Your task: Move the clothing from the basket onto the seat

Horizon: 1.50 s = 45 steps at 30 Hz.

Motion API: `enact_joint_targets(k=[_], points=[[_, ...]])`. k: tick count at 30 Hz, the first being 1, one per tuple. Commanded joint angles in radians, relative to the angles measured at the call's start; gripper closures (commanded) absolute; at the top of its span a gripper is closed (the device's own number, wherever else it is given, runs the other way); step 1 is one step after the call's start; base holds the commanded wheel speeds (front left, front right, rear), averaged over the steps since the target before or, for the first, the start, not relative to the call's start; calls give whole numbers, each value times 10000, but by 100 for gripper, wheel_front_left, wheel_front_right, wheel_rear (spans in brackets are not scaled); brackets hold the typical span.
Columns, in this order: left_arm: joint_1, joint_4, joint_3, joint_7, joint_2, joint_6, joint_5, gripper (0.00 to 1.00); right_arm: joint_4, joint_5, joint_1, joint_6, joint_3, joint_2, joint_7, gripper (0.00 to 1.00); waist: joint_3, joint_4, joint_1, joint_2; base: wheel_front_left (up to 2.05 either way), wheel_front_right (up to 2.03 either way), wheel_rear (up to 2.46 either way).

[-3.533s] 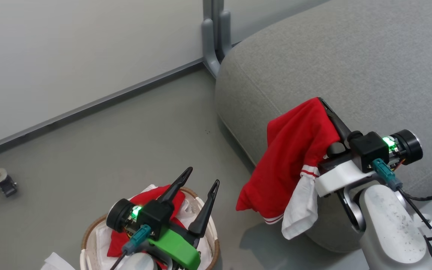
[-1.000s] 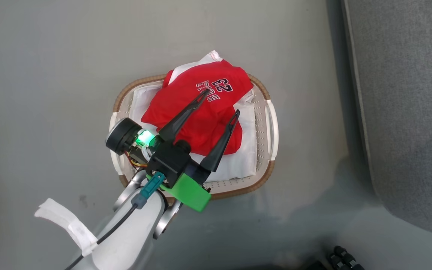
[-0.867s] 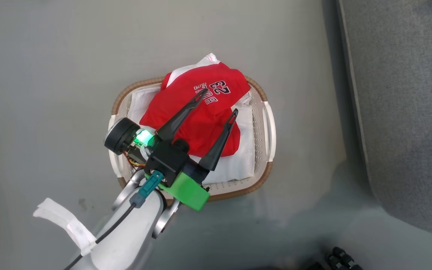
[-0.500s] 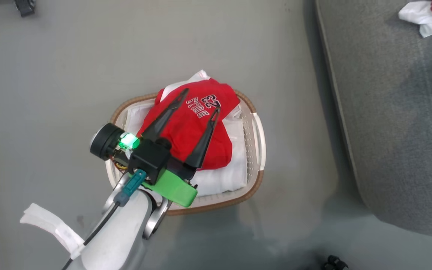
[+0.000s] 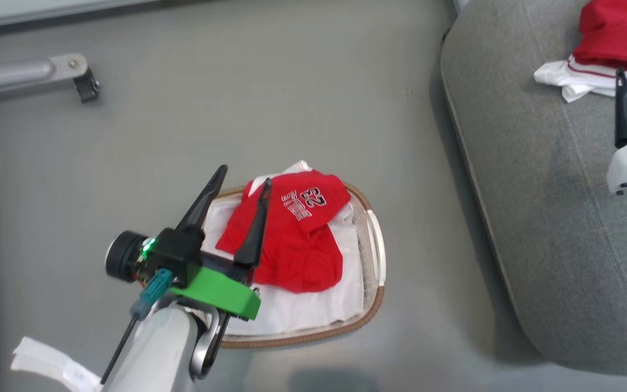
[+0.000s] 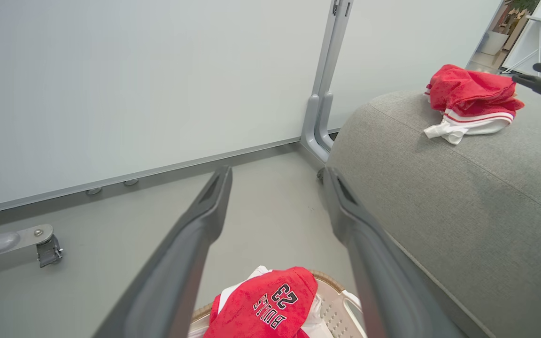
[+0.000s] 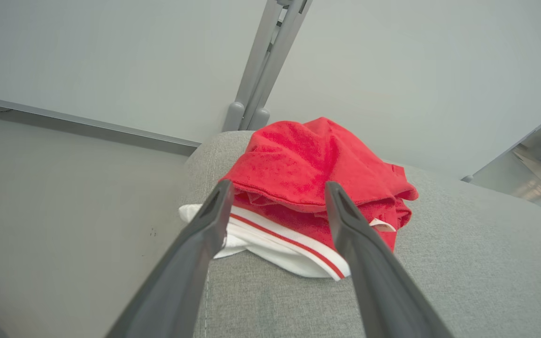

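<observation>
Clothing lies in two places. One red garment with white sleeves and red-striped trim (image 5: 613, 38) sits crumpled on the grey seat (image 5: 536, 218) at the upper right of the head view. The other, printed "BULLS 23" (image 5: 292, 234), lies in the basket (image 5: 370, 302) at the lower centre, on top of the white cloth liner (image 5: 302, 313), with its print toward the basket's upper end.

The left gripper (image 5: 244, 175) hangs over the basket's left part with its two dark fingers spread and nothing between them. One finger crosses the left edge of the printed garment in the head view; the other points past the basket's upper left rim. In the left wrist view that garment shows at the bottom centre, below the fingers and clear of them.

The right gripper (image 7: 278, 187) is at the right edge of the head view, over the seat, just below the striped garment. In the right wrist view its fingers stand wide apart and hold nothing, and the garment rests on the cushion just beyond their tips.

The basket stands on the grey floor (image 5: 292, 81), near the seat's rounded left edge but apart from it.
</observation>
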Motion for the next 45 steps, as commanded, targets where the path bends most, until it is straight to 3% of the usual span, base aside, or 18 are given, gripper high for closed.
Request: enact_joint_targets(k=[1,9,16,25,29,35,45], points=[[318,10,196,-8,-51,54,-40,0,-65,142,230,-14,88,124,-46,0,-1070,400,0,0,0,0,0],[1551,24,1304,-8,-274,100,-130,0,-555,557,1319,-14,125,732,-47,0,-2425,1089,0,0,0,0,0],[2764,-129,2213,-8,-423,136,-180,0,-1542,701,2907,-14,63,1675,-47,0,-3107,1635,0,0,0,0,0],[4126,-491,3257,-8,-514,204,-309,0,-3019,662,4753,-14,405,2881,-46,0,-3546,1718,0,0,0,0,0],[4451,-625,3421,-8,-537,213,-294,0,-3473,688,5492,-14,682,3020,-46,0,-3695,1644,0,0,0,0,0],[4682,-560,3580,-8,-560,185,-270,0,-3701,1600,6291,-14,1147,3039,-46,0,-3871,1447,0,0,0,0,0],[4669,-420,3440,-7,-560,248,-474,0,-3649,1905,6552,-14,1337,3045,-48,0,-3887,1204,0,0,0,0,0]])
